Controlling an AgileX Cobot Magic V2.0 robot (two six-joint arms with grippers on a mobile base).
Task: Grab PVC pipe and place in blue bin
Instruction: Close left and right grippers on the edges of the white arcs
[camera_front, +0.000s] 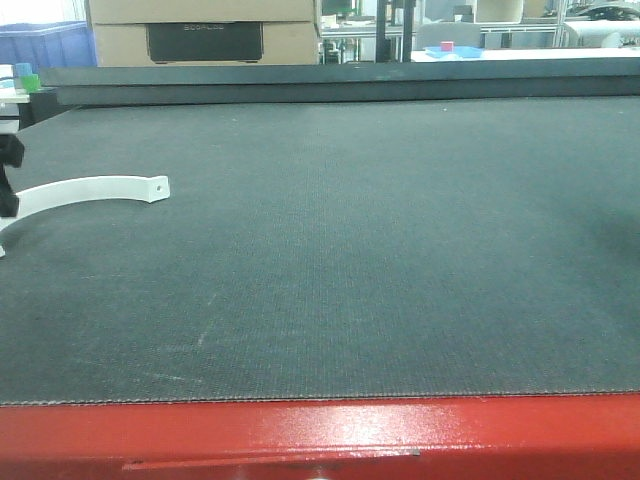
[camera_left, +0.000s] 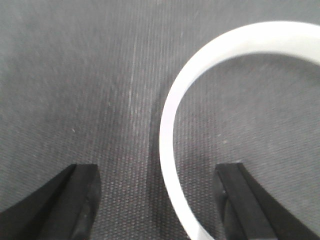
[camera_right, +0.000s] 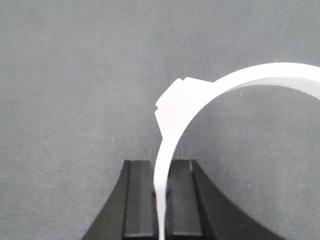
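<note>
Mat (camera_front: 400, 250) wide open; right tool (camera_right: 162, 170) clamps PVC pipe (camera_right: 175, 110), seemingly near edge.

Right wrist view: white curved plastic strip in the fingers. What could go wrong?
1. The right fingers pinch the white curved plastic strip across its thin wall, arc overhanging sideways; it may pivot or slip in transit.
2. The left fingers stand open around a white curved strip lying off-centre; closing may shove it.

You are getting open mat (camera_front: 380, 250) across the middle and right. At the left edge the PVC pipe (camera_front: 90, 190) is lying in the way, passing between the spread fingers of your left gripper (camera_left: 157, 172). A raised ledge (camera_front: 330, 80) is closing the far side.
</note>
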